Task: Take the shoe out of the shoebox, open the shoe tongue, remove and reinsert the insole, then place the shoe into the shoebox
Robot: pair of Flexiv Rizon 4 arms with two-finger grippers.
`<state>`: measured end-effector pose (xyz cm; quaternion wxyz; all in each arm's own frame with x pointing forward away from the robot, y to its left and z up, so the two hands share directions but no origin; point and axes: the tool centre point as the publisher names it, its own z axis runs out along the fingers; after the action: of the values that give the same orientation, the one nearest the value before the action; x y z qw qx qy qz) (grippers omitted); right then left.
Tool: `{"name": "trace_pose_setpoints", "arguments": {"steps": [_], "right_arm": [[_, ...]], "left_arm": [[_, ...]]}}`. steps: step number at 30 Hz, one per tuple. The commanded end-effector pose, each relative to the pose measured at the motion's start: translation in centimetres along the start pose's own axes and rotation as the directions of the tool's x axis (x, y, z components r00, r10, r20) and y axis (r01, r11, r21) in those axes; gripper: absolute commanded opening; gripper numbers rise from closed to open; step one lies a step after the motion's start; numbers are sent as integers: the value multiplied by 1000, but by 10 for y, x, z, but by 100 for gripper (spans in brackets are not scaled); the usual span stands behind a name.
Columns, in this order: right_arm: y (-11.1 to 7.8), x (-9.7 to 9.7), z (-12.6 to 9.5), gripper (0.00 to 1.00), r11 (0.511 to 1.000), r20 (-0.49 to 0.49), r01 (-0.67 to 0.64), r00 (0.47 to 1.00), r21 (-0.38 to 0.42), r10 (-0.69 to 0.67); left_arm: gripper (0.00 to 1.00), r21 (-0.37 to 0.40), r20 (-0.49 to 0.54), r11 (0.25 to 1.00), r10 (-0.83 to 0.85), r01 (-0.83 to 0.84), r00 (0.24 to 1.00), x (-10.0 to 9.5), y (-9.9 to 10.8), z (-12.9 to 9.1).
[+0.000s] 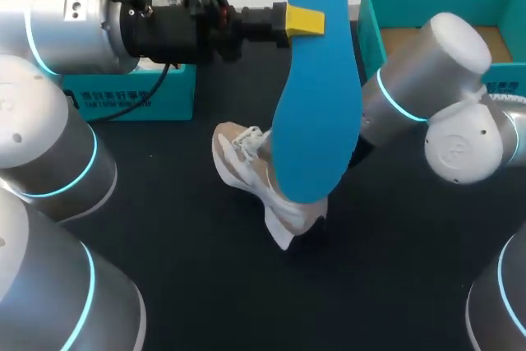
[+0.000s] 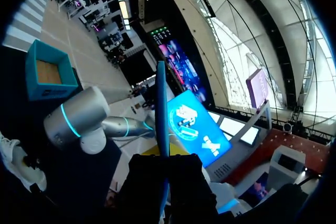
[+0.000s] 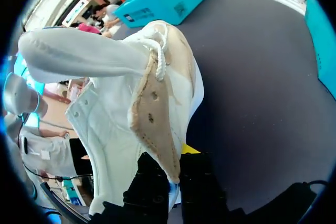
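One black tabletop (image 1: 164, 236) fills the head view. Two silver arms with blue light rings come in over it. The left arm (image 1: 66, 22) enters from the left and stretches across the far side toward the middle. The right arm (image 1: 436, 80) enters from the right and angles down toward the centre.

An open teal shoebox (image 1: 367, 30) sits at the far right corner, behind the right arm, with its brown floor showing. A second teal box (image 1: 164, 96) lies at the far left, under the left arm's wrist.

A bright blue insole (image 1: 316, 96) hangs upright above the middle of the tabletop, out of the shoe. The left end effector (image 1: 304, 20) is closed on it near its upper end, one yellow tip flat against its face. In the left wrist view the insole is edge-on, running straight out between the fingers.

The white and beige lace-up shoe (image 1: 246, 170) is at the centre of the tabletop, outside the shoebox. It is tilted and partly hidden behind the insole's lower end.

In the right wrist view the right end effector (image 3: 176, 179) appears to pinch the shoe's beige collar edge between narrowly set fingers.
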<state>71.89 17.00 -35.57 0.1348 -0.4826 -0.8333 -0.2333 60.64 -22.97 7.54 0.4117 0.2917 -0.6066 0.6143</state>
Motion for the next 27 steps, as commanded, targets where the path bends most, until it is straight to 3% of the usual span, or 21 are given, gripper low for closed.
{"name": "trace_pose_setpoints", "arguments": {"steps": [1, 2, 5, 8, 15, 27], "right_arm": [[4, 15, 5, 0, 990, 134, -139, 982, 14, 136], [3, 16, 6, 0, 989, 144, -148, 979, 26, 142], [-2, 18, 7, 0, 969, 209, -243, 946, -42, 247], [-11, 12, 12, 0, 927, 188, -339, 911, -162, 366], [-14, 10, 17, 0, 894, 235, -375, 872, -245, 430], [-20, 4, 34, 0, 911, 250, -355, 881, -210, 401]], "left_arm": [[0, 1, 0, 1000, 0, 0, 1000, -1, 0, 2], [0, 1, 0, 1000, 0, 0, 1000, -1, 0, 2], [0, 1, 0, 1000, 0, 0, 1000, -1, 0, 2], [0, 1, 0, 1000, 0, 0, 1000, -1, 0, 2], [0, 1, 0, 1000, 0, 0, 1000, -1, 0, 2], [0, 1, 0, 1000, 0, 0, 1000, -1, 0, 2]]}}
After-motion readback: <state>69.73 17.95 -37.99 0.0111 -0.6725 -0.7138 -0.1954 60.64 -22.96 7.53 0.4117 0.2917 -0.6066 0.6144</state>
